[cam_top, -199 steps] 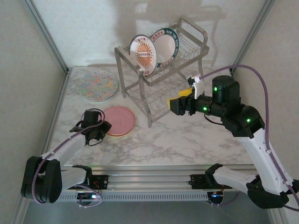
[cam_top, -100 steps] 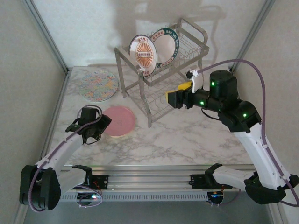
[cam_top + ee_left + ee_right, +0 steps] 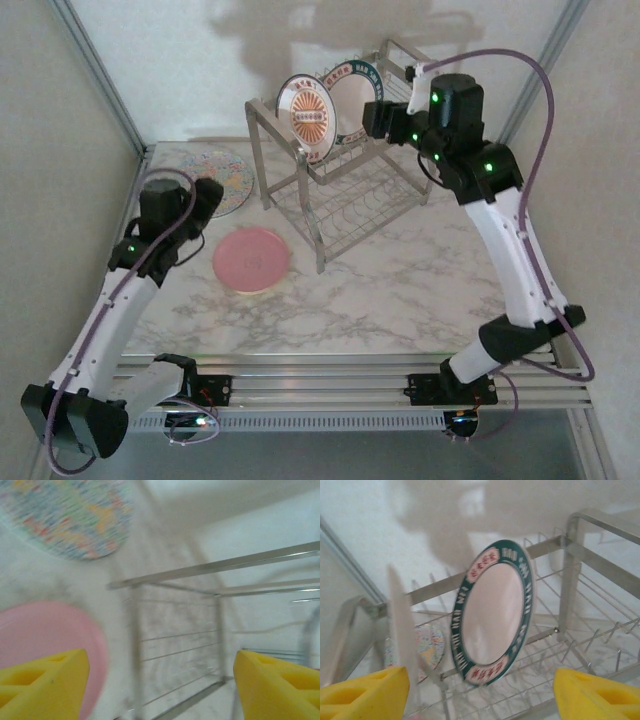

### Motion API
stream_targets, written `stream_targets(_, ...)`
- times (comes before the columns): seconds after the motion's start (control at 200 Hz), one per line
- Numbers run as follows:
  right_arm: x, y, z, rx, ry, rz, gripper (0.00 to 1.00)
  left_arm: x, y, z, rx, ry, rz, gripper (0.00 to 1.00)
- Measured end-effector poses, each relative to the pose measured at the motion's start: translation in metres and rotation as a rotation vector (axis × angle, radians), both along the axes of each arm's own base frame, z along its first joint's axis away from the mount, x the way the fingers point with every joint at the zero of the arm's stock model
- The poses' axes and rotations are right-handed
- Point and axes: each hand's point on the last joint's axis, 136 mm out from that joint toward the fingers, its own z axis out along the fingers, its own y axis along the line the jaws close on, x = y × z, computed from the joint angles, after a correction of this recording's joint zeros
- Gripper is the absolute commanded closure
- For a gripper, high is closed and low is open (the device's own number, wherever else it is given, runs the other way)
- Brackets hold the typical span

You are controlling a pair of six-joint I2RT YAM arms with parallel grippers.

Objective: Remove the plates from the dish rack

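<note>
Standing on the marble table (image 3: 400, 290), the silver dish rack (image 3: 345, 205) is the biggest thing in the room. Left of the rack, a big speckled plate (image 3: 200, 180) lies flat on the table. In front of the rack, near its front leg, a pink plate (image 3: 251, 259) lies flat too. Those two look done.

Two more plates are up on the rack's top shelf, standing on their edges. The green-rimmed plate (image 3: 492, 612) is the bigger one. The small plate (image 3: 307, 115) with the orange middle stands just to its left.

The right gripper (image 3: 481, 687) is up by the rack's top shelf, right in front of the green-rimmed plate. Its yellow fingers (image 3: 365, 690) are wide apart and hold nothing. The plate shows its flat face to them, a bit tilted. So I think they must go for its thin rim, one finger on each side.

The left gripper (image 3: 162, 675) hangs left of the rack, over the table, and it is wide apart and empty too. The right arm is much nearer, so this plate looks like its job.
</note>
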Motion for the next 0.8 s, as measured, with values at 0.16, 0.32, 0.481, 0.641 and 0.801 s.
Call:
stream_targets(0.16,0.051,-0.015,-0.015,0.05,0.049,-0.06,0.24,0.017,-0.024,0.078,-0.007,-0.211,-0.088,0.26)
stream_targets(0.32,0.086,-0.021,-0.02,0.119,0.077,-0.048,0.26,0.018,-0.059,0.139,0.001,-0.382,-0.218,0.26)
stream_targets(0.481,0.099,-0.013,-0.026,0.178,0.114,0.006,0.31,0.009,-0.083,0.182,0.008,-0.513,-0.313,0.27)
stream_targets(0.641,0.105,0.002,-0.029,0.223,0.14,0.065,0.39,0.008,-0.091,0.2,0.01,-0.573,-0.344,0.27)
stream_targets(0.801,0.112,0.012,-0.039,0.251,0.174,0.1,0.45,0.013,-0.098,0.193,0.015,-0.562,-0.367,0.27)
